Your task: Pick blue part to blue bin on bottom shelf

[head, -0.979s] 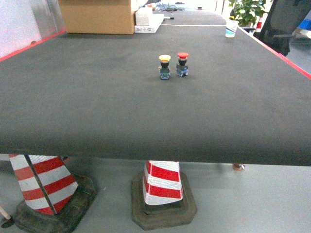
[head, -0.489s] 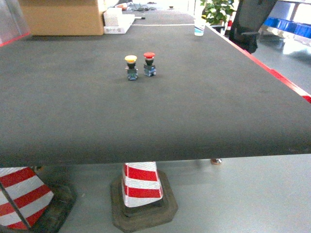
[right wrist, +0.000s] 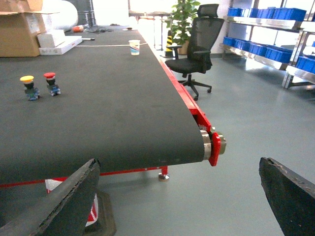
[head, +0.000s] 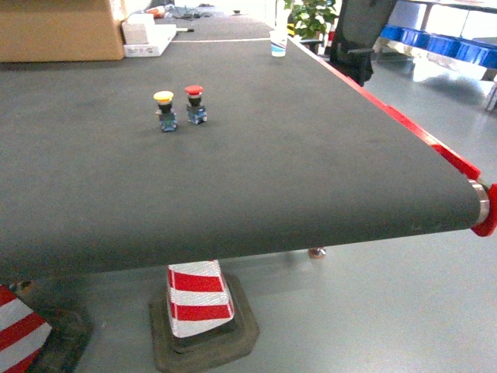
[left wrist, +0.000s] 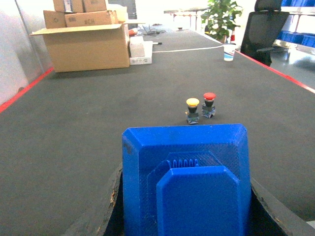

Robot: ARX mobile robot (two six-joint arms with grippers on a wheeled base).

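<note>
Blue part (left wrist: 186, 182) pinched in left gripper (left wrist: 184, 196), raised above conveyor belt (left wrist: 74, 128) for carrying | right gripper (right wrist: 177, 196) spread, empty | blue bins (right wrist: 256, 14) on rack beyond belt's end, presumably the destination | bottom shelf unclear.

The blue part (left wrist: 186, 182) sits clamped in the left end effector (left wrist: 184, 206).

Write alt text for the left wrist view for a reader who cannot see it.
A blue part fills the lower foreground, held in the left gripper. Behind it a dark conveyor belt carries a yellow-capped push button and a red-capped push button side by side. Cardboard boxes stand at the far end.
</note>
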